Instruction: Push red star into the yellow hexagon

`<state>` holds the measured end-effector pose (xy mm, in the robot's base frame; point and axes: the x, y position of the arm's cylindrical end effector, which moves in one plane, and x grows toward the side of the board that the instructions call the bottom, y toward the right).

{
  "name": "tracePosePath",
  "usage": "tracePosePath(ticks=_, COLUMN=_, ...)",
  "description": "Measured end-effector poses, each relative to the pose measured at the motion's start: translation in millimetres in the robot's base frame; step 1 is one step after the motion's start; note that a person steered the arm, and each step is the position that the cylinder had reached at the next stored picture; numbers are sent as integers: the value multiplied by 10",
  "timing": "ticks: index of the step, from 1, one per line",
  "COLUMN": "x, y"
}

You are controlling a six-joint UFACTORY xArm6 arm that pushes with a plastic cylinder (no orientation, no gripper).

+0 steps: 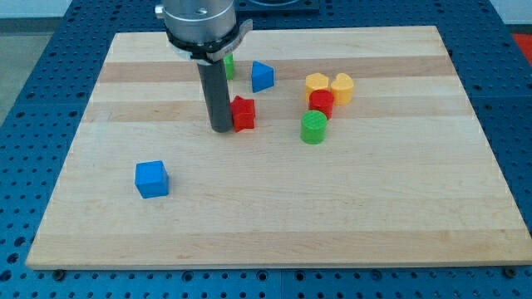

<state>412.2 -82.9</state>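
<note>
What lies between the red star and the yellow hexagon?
Only bare board in the camera view: red star, yellow hexagon. My tip touches the star's left side.

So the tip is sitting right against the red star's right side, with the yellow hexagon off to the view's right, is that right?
Not quite. In the camera view my tip is against the left side of the red star, not its right. The rest holds: the yellow hexagon lies off to the view's right.

my tip touches the star's left; hexagon lies right.
</note>
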Motion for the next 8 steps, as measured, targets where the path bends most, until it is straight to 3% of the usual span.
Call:
tracePosePath(ticks=6, x=-191, y=1063)
tracePosePath(ticks=8, x=135, y=1551)
